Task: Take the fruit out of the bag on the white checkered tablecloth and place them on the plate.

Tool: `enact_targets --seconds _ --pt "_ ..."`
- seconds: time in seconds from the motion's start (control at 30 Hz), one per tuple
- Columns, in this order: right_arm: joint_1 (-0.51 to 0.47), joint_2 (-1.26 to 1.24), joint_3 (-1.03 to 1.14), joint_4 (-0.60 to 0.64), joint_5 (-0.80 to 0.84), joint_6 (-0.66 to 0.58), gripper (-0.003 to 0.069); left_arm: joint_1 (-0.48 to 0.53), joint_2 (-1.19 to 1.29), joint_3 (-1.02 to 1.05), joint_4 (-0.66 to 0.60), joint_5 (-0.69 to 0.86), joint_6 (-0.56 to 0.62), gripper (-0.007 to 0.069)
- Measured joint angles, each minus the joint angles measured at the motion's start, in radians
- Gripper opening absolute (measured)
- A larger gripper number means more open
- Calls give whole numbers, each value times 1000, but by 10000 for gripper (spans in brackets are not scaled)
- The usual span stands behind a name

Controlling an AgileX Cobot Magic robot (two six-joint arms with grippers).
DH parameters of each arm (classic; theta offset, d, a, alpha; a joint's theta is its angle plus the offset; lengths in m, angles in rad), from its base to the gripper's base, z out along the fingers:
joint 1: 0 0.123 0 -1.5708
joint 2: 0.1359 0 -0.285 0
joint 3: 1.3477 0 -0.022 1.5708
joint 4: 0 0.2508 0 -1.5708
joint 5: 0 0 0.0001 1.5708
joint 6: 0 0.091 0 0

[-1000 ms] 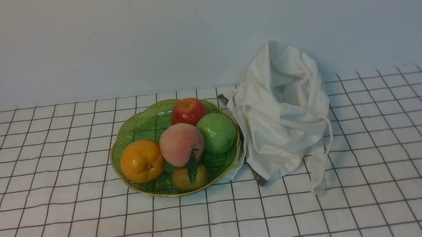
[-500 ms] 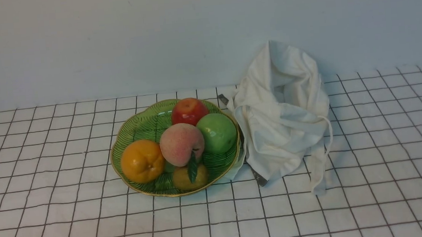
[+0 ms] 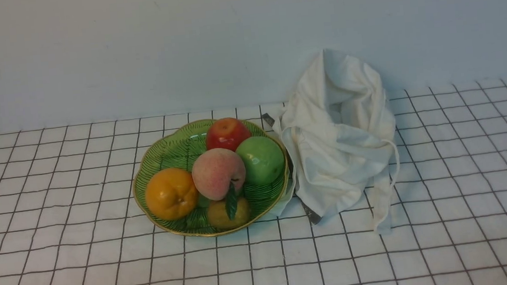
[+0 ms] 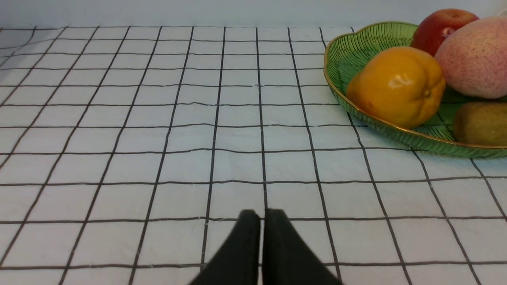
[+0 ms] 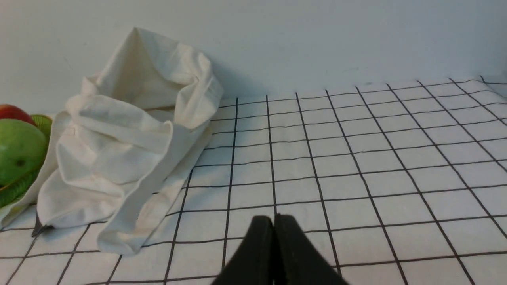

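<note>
Peach point(image 3: 218, 174) lies on the plate point(image 3: 181, 154), well apart from both arms' closed fingers point(image 4: 245, 253).

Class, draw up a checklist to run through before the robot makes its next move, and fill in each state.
1. Peach inside the plate: ok.
2. Orange, red apple and green fruit also within the rim: ok.
3. Bag emptied of fruit: cannot tell, its inside is mostly hidden.
4. Left gripper shut and holding nothing: ok.
5. Right gripper shut and holding nothing: ok.
</note>
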Motion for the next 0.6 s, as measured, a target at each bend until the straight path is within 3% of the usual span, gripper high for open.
enact_targets --seconds 0.3,0.6 --pt "132 0 -1 0 15 -15 -14 0 0 0 0 0 0 -5" --pt "153 0 -1 0 15 -17 -14 0 0 0 0 0 0 -5"
